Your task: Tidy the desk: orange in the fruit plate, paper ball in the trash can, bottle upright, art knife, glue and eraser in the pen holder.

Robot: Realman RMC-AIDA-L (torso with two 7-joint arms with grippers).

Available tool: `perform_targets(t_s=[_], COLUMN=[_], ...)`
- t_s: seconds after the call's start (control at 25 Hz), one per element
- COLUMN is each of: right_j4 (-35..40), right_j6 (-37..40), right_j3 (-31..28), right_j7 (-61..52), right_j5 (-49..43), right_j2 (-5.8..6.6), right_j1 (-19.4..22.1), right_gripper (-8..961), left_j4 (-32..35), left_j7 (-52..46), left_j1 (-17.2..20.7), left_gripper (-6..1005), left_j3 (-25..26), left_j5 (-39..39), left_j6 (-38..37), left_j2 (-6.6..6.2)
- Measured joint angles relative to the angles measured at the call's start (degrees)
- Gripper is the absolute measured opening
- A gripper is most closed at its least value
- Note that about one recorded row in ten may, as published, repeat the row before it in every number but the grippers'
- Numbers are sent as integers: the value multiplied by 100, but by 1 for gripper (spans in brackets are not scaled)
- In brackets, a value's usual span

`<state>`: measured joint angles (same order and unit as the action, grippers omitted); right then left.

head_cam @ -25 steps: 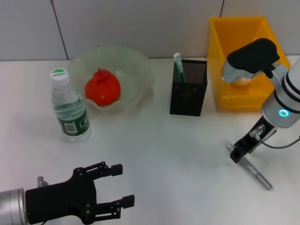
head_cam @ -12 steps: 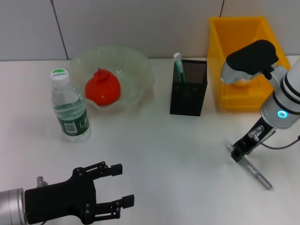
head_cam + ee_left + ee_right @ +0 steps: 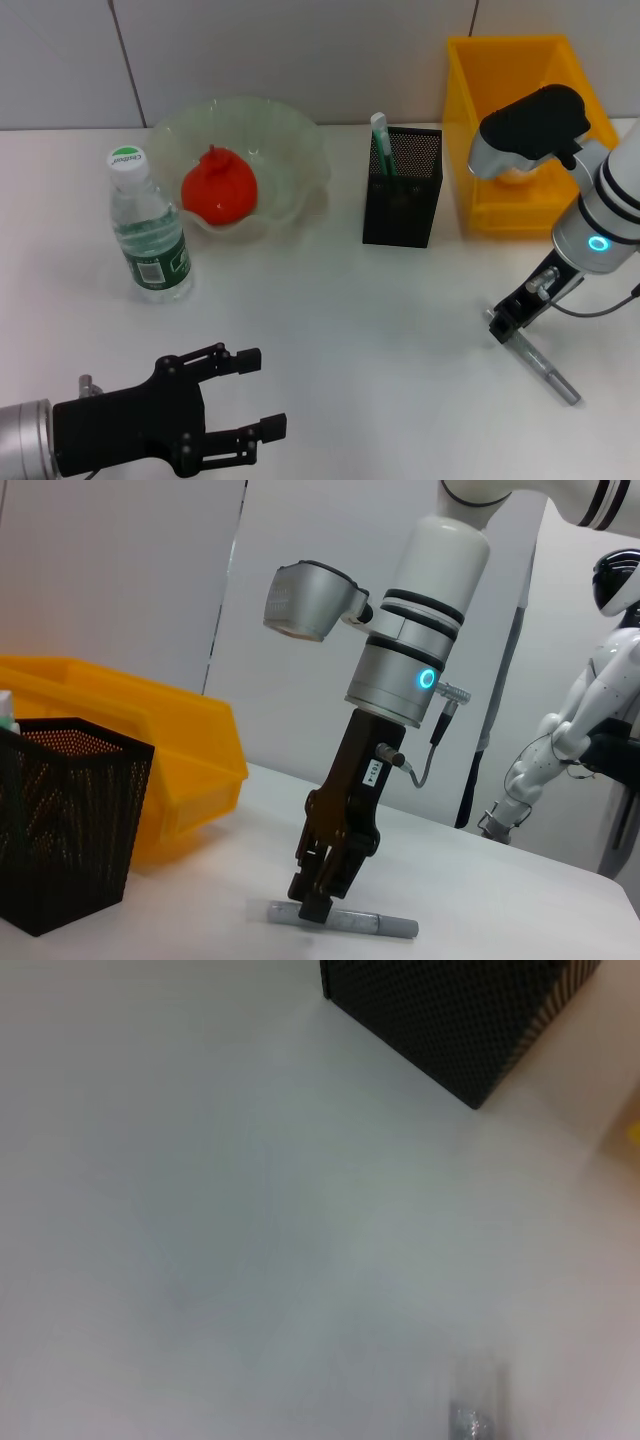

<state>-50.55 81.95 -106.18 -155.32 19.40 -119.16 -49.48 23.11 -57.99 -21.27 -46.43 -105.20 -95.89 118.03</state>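
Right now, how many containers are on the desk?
3: the fruit plate at back left holding the orange, the pen holder mid-back, the trash can at back right.

White desk (image 3: 350,320) — humanoid robot (image 3: 580,730) beyond.

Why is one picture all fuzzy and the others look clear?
The right wrist view is out of focus: the grey art knife is a soft smear on the table. The head view is sharp enough to show the barcode on the bottle. The left wrist view is crisp too, showing the right pincer down on the art knife.
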Motion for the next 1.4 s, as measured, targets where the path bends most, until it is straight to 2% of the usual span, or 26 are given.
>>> perform_targets(t_s=[0.24, 0.36, 1.08, 1.4], right_j4=[55, 61, 53, -517], right_j6=[-67, -67, -75, 87], right_j3=[200, 208, 205, 149], right_j7=[-18, -20, -19, 41], right_j5=[9, 15, 39, 168], right_j2=[-2, -1, -2, 16], right_j1=[-6, -10, 1, 68], right_gripper=[320, 276, 204, 160], left_j4=[5, 28, 54, 53], left_j7=[-1, -1, -1, -1], left_j1=[-1, 0, 9, 9], left_gripper=[818, 818, 819, 819], left_j3=[3, 3, 21, 48], left_j5=[0, 3, 9, 18], left_j6=[-4, -14, -70, -74], left_j2=[0, 0, 9, 9])
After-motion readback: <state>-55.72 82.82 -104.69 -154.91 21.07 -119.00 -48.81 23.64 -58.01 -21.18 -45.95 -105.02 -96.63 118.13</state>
